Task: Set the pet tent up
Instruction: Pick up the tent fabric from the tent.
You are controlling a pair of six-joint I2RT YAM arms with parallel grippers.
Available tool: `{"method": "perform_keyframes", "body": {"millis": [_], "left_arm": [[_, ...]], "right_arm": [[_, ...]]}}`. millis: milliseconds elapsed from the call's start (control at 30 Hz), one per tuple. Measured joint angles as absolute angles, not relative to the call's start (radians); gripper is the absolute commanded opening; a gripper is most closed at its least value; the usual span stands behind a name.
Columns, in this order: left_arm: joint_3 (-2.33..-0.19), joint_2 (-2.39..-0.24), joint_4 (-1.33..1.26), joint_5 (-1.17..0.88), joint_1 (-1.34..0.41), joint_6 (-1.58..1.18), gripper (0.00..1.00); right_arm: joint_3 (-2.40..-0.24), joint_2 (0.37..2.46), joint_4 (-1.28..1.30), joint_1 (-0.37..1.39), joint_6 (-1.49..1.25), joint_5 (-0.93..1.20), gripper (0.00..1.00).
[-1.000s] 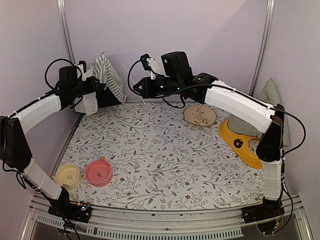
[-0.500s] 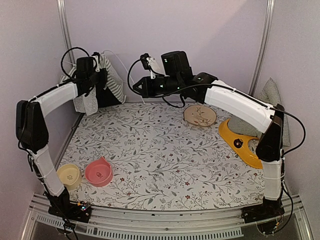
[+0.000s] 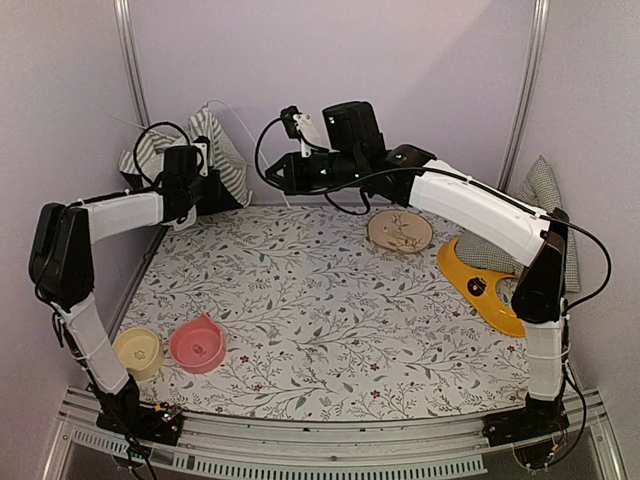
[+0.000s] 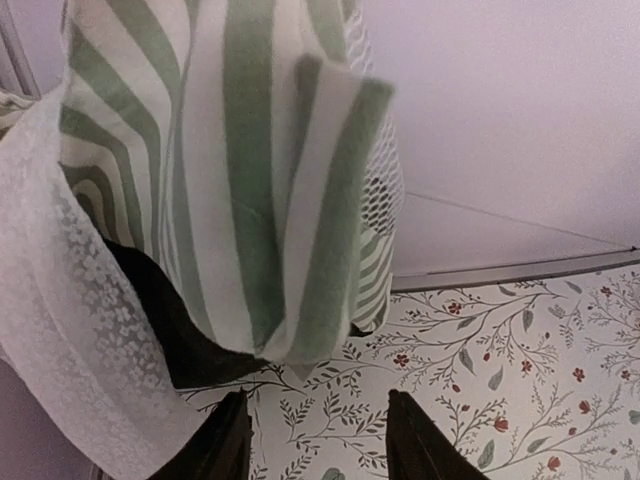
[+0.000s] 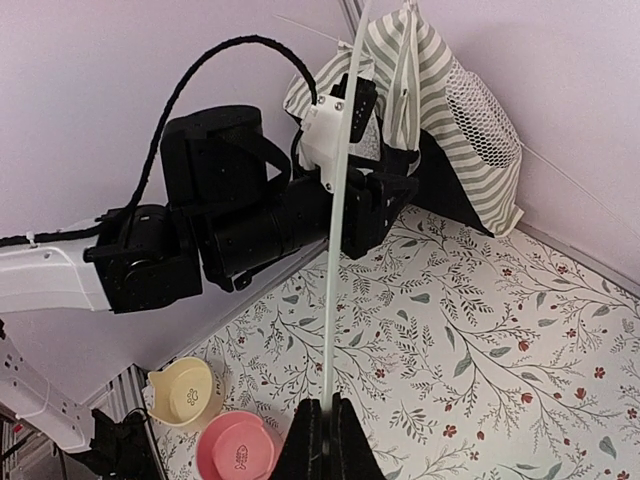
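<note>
Between right end effector (image 5: 322, 402) tips, pet tent (image 5: 470, 175) pole (image 5: 337, 230), in top view too.

Pale lilac walls (image 3: 430, 70) close in the back and both sides. A metal post (image 3: 128, 70) stands in each back corner. The table (image 3: 330, 330) has a white cloth printed with grey sprigs and small red flowers. A ribbed metal rail (image 3: 330, 455) runs along its near edge. The light is soft and even.

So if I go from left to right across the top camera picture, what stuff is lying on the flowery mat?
yellow bowl → pink bowl → round tan plate → yellow-orange tray
</note>
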State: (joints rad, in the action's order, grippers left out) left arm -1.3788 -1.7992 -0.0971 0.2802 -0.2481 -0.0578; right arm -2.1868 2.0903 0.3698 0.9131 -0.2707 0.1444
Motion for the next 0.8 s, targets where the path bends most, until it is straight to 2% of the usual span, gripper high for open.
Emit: {"method": "perform_keyframes", "body": {"millis": [333, 533, 667, 800], "left_arm": [[-1.134, -1.724, -0.441, 0.196, -0.229, 0.073, 0.44], [-1.089, -1.700, -0.603, 0.133, -0.191, 0.110, 0.42], [-1.093, -1.701, -0.632, 0.085, -0.177, 0.136, 0.37], [-1.120, -1.711, -0.634, 0.041, -0.176, 0.169, 0.36]], "right_arm": [[-2.187, 2.090, 0.374, 0.913, -0.271, 0.144, 0.00], [-2.187, 2.090, 0.375, 0.913, -0.272, 0.144, 0.00], [-2.187, 2.090, 0.375, 0.913, -0.272, 0.144, 0.00], [-2.187, 2.090, 0.375, 0.913, -0.272, 0.144, 0.00]]}}
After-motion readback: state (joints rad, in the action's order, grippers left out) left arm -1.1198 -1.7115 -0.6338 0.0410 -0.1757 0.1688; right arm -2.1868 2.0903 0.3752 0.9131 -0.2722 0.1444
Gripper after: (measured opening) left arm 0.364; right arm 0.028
